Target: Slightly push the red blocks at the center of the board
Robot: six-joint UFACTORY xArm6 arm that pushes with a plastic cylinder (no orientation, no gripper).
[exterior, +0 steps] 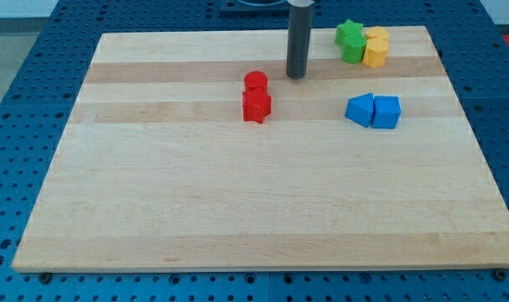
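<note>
- Two red blocks sit touching each other around the middle of the wooden board (237, 193), a bit toward the far side: a red cylinder (256, 81) at the back and a red star-ish block (257, 106) right in front of it.
- My tip (297, 75) is down on the board just to the right of the red cylinder and slightly farther back, close but not touching either red one.
- No fingers on this rig, it's just a plain dark rod, so nothing is being grasped.
- Far right corner has a tight cluster: a green star-shaped block (349, 33), a green block (354, 52) in front of it whose shape I can't tell, and two yellow blocks (376, 49) pressed up on their right side.
- Nearer, on the right, a blue triangular block (360, 109) touches a blue block (386, 111), well apart from the reds.
- Board rests on a blue perforated worktop (28, 101).
</note>
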